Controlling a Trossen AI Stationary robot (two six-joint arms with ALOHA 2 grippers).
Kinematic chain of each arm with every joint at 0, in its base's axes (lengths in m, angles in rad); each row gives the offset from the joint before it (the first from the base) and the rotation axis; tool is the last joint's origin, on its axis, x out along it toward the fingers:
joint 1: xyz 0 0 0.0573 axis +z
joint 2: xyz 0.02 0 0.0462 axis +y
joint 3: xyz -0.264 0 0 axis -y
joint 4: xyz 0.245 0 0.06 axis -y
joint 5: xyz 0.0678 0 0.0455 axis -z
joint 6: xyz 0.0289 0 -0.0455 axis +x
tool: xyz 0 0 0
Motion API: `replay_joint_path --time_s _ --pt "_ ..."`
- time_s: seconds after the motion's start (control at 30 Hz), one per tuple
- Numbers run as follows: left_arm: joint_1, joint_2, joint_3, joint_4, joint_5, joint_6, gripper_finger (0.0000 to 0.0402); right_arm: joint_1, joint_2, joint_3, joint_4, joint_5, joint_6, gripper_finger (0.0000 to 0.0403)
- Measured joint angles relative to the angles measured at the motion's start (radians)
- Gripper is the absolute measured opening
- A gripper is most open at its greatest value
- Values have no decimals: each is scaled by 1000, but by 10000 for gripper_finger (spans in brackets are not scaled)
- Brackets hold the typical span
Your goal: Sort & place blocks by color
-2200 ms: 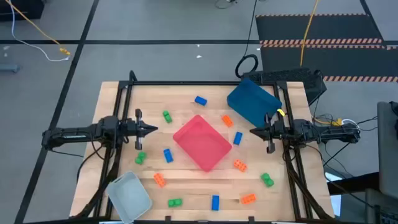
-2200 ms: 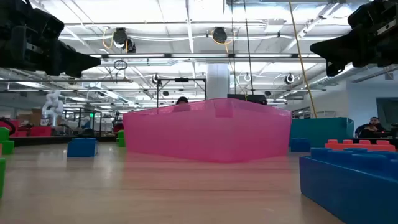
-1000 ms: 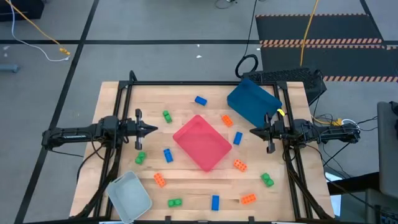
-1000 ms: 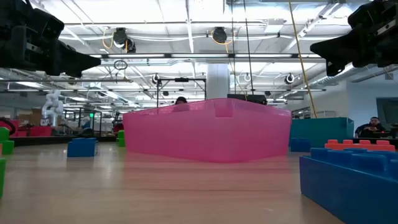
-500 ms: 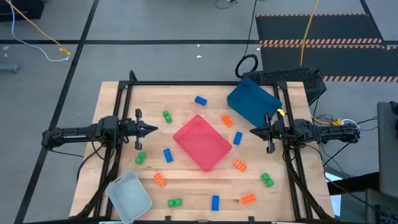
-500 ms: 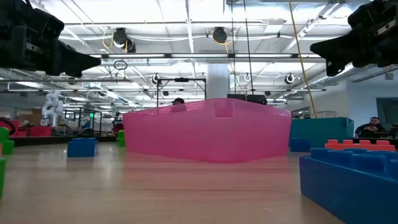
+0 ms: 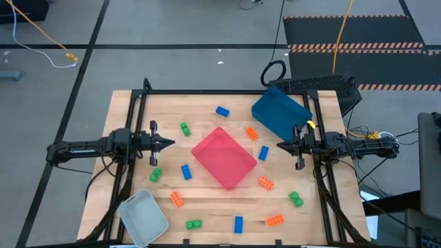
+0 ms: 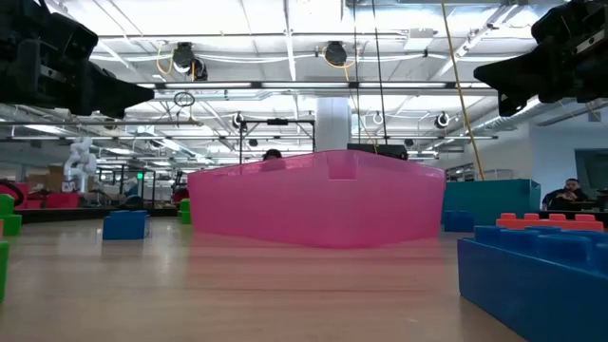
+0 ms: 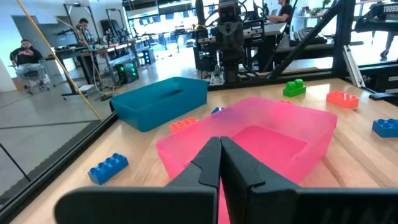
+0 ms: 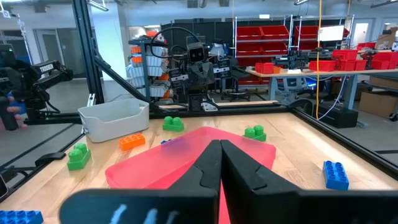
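Nearest the low camera a blue block point(image 8: 537, 285) fills the corner of its view, with an orange block point(image 8: 546, 220) just behind it; from above these are only small bricks among the dozen scattered on the wooden table point(image 7: 207, 203). Nothing has changed over the last two seconds: every block lies where it did and both arms hang as they were, so sorting has evidently not begun and no tray holds a brick yet. The left gripper point(image 7: 169, 143) is poised above the table's left side, fingers pressed together and empty, as its wrist view point(image 9: 220, 163) confirms; the right gripper point(image 7: 280, 146) mirrors it on the right, also closed on nothing point(image 10: 220, 163). Between them sits the pink tray point(image 7: 223, 157), empty inside, which only the high and wrist views reveal, since the low view sees just its wall. The pale grey tray point(image 7: 144, 216) stands at the near left corner, the dark blue tray point(image 7: 280, 116) at the far right. Beyond the table, the wrist and low views show people in the room, invisible from above.
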Motion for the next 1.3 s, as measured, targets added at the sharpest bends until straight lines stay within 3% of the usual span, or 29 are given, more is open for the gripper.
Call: replay_joint_path --time_s 0.67,0.87,1.07,1.17,1.3 --pt "0 0 0 21 0 -304 6 0 0 0 157 0 0 0" --pt "0 0 0 29 -53 -268 6 0 0 0 157 5 -24 0" --pt "-1 0 0 6 -207 -322 16 0 0 0 158 226 -134 0" --pt "7 8 24 -10 -248 -322 48 0 0 0 159 309 -159 0" --pt "27 64 121 -74 -282 -339 111 0 3 0 212 342 -256 0"
